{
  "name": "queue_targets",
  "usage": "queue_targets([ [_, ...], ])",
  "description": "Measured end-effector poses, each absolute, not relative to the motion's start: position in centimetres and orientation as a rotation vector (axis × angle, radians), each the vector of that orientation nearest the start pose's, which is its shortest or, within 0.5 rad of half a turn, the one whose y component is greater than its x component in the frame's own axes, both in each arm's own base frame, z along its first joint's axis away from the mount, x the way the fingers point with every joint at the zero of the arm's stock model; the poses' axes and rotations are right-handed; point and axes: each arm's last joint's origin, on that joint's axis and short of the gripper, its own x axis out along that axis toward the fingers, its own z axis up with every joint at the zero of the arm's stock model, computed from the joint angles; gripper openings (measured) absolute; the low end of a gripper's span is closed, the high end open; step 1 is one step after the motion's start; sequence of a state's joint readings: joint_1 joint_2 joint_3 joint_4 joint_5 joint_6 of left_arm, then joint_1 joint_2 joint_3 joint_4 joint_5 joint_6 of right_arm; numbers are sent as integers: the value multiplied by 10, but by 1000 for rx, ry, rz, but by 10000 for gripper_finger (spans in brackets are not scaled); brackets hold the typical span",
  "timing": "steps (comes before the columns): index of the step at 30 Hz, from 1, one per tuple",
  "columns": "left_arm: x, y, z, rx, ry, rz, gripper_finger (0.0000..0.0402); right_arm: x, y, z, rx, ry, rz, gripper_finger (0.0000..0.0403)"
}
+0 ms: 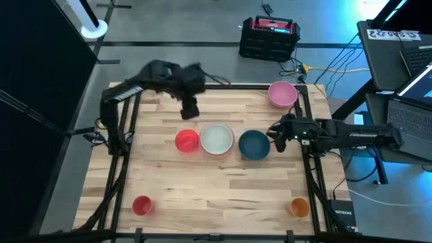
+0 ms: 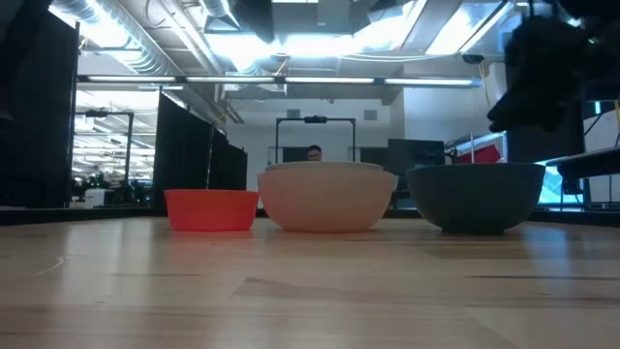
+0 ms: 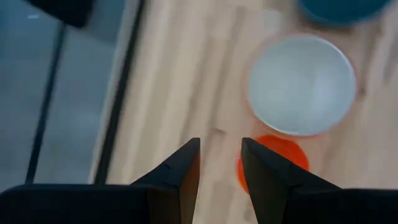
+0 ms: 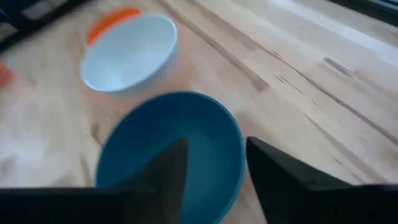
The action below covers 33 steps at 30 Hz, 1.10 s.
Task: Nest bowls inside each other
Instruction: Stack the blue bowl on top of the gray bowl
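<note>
Three bowls stand in a row mid-table, each on its base: a red bowl [image 1: 187,140], a white bowl [image 1: 217,139] with a pale pink edge around it [image 3: 301,84], and a teal bowl [image 1: 254,144]. My left gripper [image 1: 190,111] hangs open above the table, just beyond the red bowl [image 3: 273,158], with nothing between its fingers [image 3: 221,165]. My right gripper [image 1: 275,135] is open over the teal bowl's right rim [image 4: 239,155]. In the low view it hangs clear above that bowl [image 2: 475,194].
A pink bowl [image 1: 283,94] stands at the far right corner. A small red bowl [image 1: 142,205] sits near the left front and a small orange bowl [image 1: 299,206] near the right front. Bare wood lies between the row and the front edge.
</note>
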<state>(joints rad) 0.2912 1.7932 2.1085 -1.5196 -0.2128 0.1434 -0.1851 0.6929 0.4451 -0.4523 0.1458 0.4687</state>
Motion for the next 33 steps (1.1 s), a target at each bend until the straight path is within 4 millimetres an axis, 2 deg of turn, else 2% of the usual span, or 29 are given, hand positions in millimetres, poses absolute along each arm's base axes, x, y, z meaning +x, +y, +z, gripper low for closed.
queue_targets([
  [8,249,122,421,-3,1238,558,104,187,-59,212,461,951,-573,209],
  [13,223,123,407,-1,1233,576,104,209,-75,201,579,1058,-469,211],
  [19,196,117,395,1,1211,593,104,221,-76,188,660,1145,-377,211],
  [33,177,117,394,62,1190,591,104,236,-80,206,680,1190,-331,60],
])
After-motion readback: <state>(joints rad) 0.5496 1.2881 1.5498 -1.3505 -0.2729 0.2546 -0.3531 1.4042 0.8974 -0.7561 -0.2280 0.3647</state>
